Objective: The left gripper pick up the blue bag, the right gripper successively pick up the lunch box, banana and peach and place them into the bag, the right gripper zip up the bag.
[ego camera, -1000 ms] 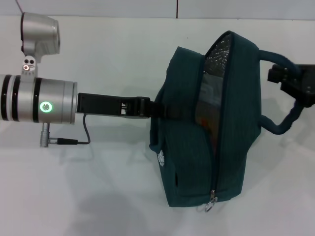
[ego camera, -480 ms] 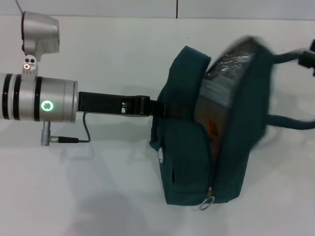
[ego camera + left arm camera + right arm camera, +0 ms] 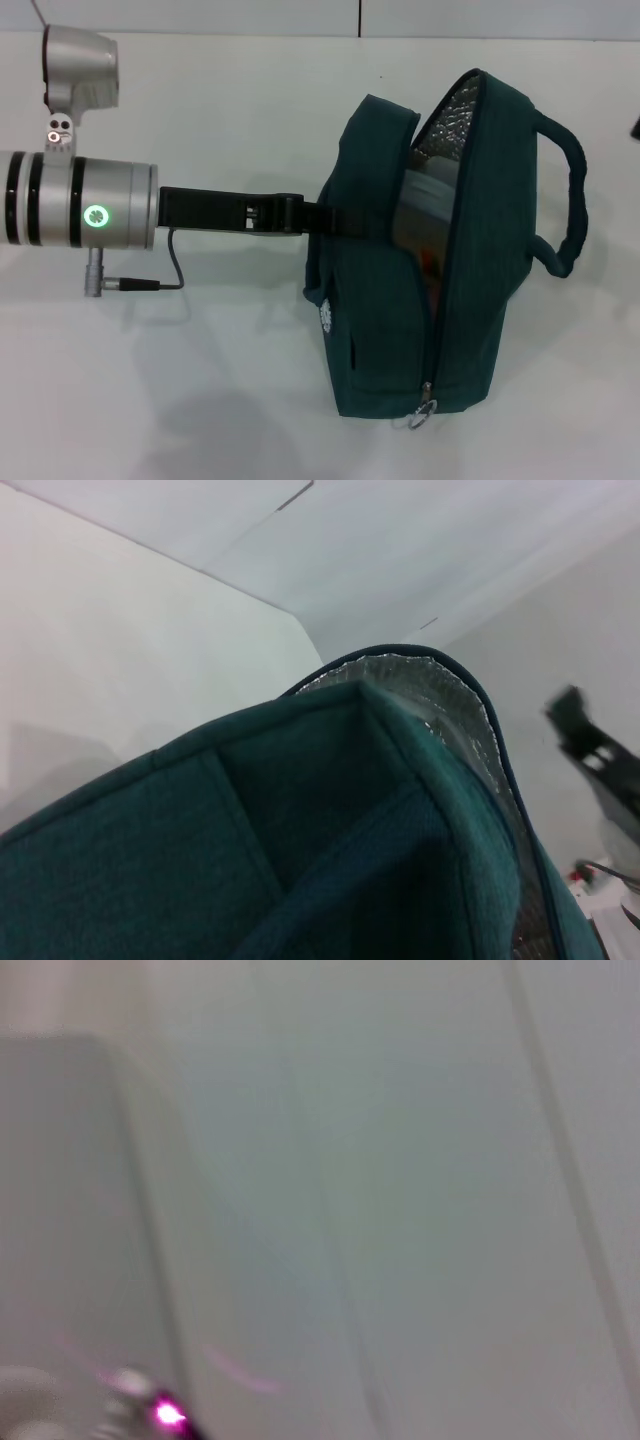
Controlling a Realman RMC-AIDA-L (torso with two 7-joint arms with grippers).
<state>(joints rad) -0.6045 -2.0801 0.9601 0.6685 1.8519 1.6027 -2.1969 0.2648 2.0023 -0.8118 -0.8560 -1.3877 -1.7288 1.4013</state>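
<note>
The right gripper had let go of the handle [image 3: 572,200] and drawn away, its state untellable, while the left gripper [image 3: 312,218] stayed clamped on the blue bag [image 3: 400,330], unzipped beside it on the surface [image 3: 200,380], so zipping remained.

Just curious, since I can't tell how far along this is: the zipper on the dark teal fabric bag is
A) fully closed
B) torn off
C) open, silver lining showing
C: the dark teal fabric bag gapes open, with silver foil lining visible inside.
</note>
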